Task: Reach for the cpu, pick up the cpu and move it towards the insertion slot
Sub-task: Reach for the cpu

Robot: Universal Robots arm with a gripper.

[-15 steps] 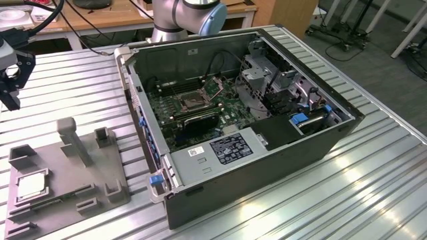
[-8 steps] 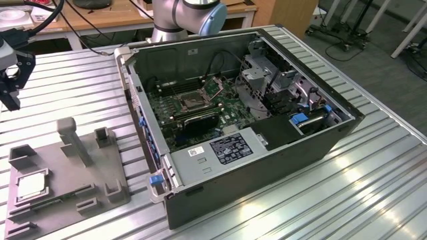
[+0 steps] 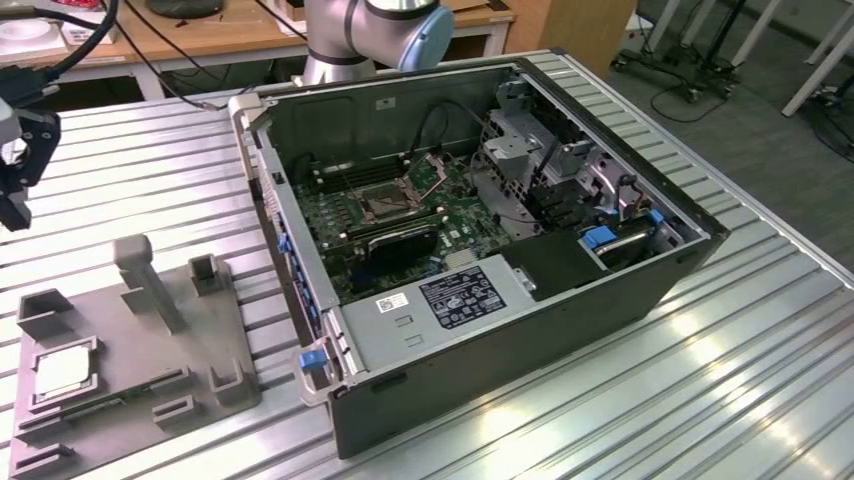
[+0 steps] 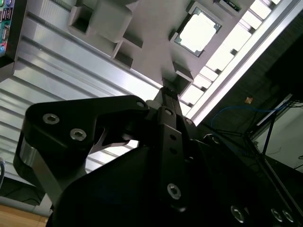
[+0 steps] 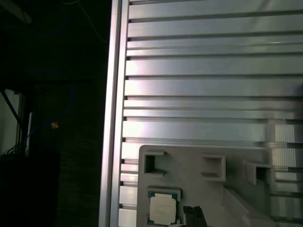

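The cpu (image 3: 60, 375) is a small pale silvery square lying flat in a recess of the grey plastic tray (image 3: 134, 385) at the exterior view's lower left. Both wrist views show the cpu (image 4: 198, 32) (image 5: 162, 208) face up in the tray (image 4: 151, 47) (image 5: 189, 163). My black gripper (image 3: 14, 195) hangs above the table at the exterior view's far left edge, well clear of the tray, holding nothing; its tip (image 4: 166, 92) (image 5: 194, 215) points toward the tray beside the chip. The insertion slot (image 3: 386, 205) is the silver-framed dark socket on the green board inside the open case.
The open black computer case (image 3: 534, 330) lies on its side mid-table, with a white-labelled power supply (image 3: 454, 295) at its front. Upright grey posts (image 3: 147, 280) rise from the tray. The slatted aluminium table's edge (image 5: 113, 118) runs close beside the tray. The arm's base (image 3: 360, 40) stands behind the case.
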